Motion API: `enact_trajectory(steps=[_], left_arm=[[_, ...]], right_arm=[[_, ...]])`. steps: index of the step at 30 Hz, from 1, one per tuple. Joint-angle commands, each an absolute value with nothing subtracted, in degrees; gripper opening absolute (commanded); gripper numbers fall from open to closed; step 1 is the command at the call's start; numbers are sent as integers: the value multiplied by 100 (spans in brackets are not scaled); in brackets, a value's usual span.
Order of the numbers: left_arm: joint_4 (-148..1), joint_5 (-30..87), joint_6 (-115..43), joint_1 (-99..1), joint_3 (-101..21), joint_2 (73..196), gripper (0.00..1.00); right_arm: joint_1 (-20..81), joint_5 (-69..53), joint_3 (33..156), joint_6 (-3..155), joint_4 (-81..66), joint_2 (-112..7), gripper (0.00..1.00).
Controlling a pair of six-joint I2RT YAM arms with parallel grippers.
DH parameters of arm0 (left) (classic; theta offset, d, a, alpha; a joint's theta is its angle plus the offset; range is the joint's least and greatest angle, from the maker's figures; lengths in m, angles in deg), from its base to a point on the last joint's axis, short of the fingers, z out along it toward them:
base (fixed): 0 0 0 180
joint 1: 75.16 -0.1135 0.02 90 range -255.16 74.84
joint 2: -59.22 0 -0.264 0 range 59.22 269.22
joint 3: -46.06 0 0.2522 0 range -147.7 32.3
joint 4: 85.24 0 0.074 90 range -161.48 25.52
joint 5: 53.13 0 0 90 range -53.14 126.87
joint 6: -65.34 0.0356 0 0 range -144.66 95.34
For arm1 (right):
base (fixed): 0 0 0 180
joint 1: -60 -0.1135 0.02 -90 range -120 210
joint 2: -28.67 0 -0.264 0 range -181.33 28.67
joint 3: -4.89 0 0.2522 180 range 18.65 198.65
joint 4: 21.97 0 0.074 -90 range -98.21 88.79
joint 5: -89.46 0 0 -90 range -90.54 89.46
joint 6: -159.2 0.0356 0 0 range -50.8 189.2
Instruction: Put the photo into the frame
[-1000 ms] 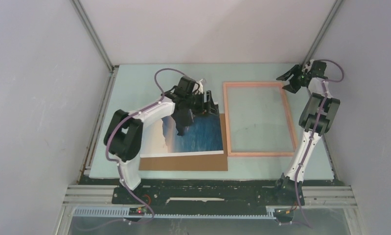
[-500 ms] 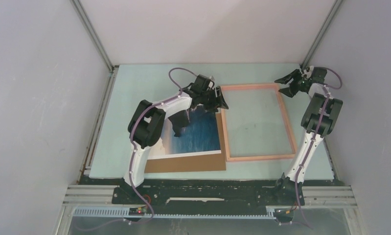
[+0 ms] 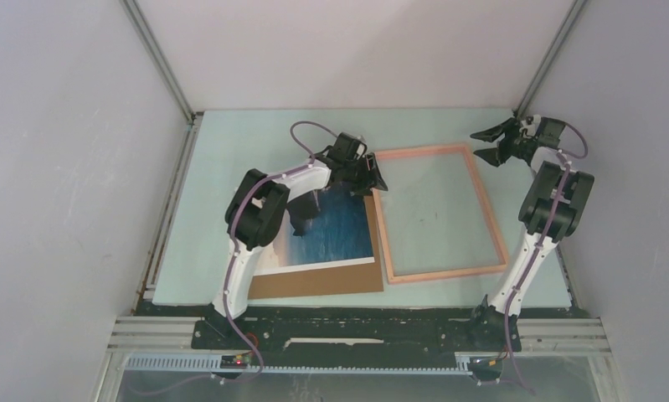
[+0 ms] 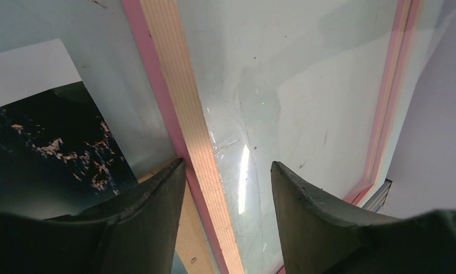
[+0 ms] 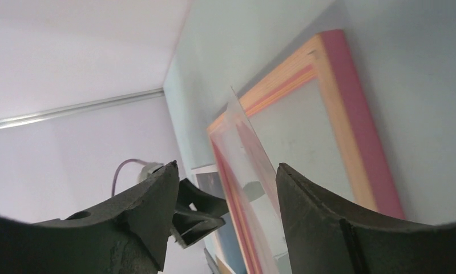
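The salmon-pink frame (image 3: 488,201) lies slightly askew on the right half of the table, its middle see-through. The photo (image 3: 337,228), blue sea side up, lies left of it on a brown cardboard sheet (image 3: 314,281). My left gripper (image 3: 374,178) is open at the frame's far left corner. In the left wrist view (image 4: 228,171) its jaws straddle the frame's left rail (image 4: 177,91), with the photo (image 4: 48,148) to the left. My right gripper (image 3: 487,144) is open and empty beside the frame's far right corner. The right wrist view (image 5: 225,168) shows the frame (image 5: 351,114) beyond it.
The pale green table (image 3: 247,151) is walled by white panels on three sides. A clear sheet edge (image 5: 249,142) stands up slightly from the frame in the right wrist view. The cardboard (image 4: 185,240) shows under the left jaws.
My left gripper has moved right from over the photo to the frame's left rail. The frame has turned slightly askew. The photo and cardboard have shifted a little. My right gripper has drawn slightly back.
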State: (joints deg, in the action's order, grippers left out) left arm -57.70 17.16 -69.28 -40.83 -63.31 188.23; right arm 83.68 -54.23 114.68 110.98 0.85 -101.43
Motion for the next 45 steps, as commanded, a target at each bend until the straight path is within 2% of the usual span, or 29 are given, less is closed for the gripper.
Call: enact_trajectory(steps=[1,14,45], left_arm=[[-5935,1658,-6937,-4116,-6605,18835,63],[-6003,1566,-6872,-4124,-6552,18746,62],[-6185,1337,-6911,-4123,-6330,18575,62]], right_arm=[[8409,-5937,11218,11510,-361,-9439,71],[8601,-6461,10041,12469,-1912,-9139,70],[9052,-6932,8601,12598,-1736,-8349,65]])
